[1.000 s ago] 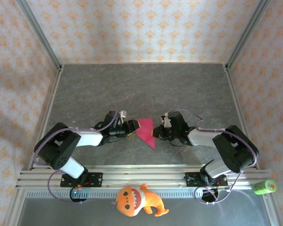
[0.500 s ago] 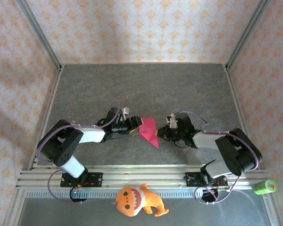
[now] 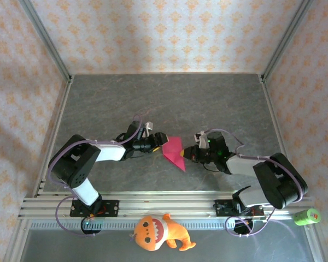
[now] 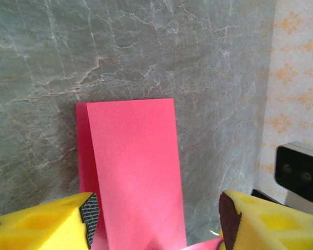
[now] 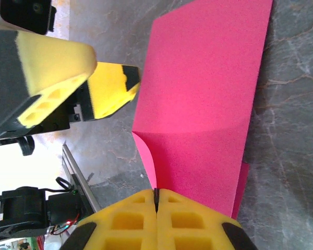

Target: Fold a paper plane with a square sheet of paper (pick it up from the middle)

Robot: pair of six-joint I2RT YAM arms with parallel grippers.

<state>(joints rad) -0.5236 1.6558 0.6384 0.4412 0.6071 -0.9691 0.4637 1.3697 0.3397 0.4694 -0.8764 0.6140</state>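
Observation:
The square sheet of paper [image 3: 173, 151] is magenta-pink and folded into a narrow layered strip [image 4: 130, 161] on the grey table. In the top view it ends in a point toward the near side. My right gripper [image 5: 156, 200] is shut on the strip's right edge, where a flap [image 5: 146, 156] curls up into the closed yellow fingers. My left gripper [image 4: 159, 221] is open and straddles the other end of the strip, its left pad [image 4: 90, 216] beside the paper's edge. The two grippers face each other across the paper [image 5: 208, 88]. The paper plane is still being folded.
An orange plush toy [image 3: 159, 232] lies in front of the aluminium rail [image 3: 164, 206] between the arm bases. A green cylinder [image 3: 306, 216] rests at the rail's right end. Patterned walls enclose the grey table [image 3: 169, 103] on three sides.
My left gripper has moved right, up to the paper, and its jaws have spread wider. My right gripper, still shut on the paper, has shifted slightly right and upward.

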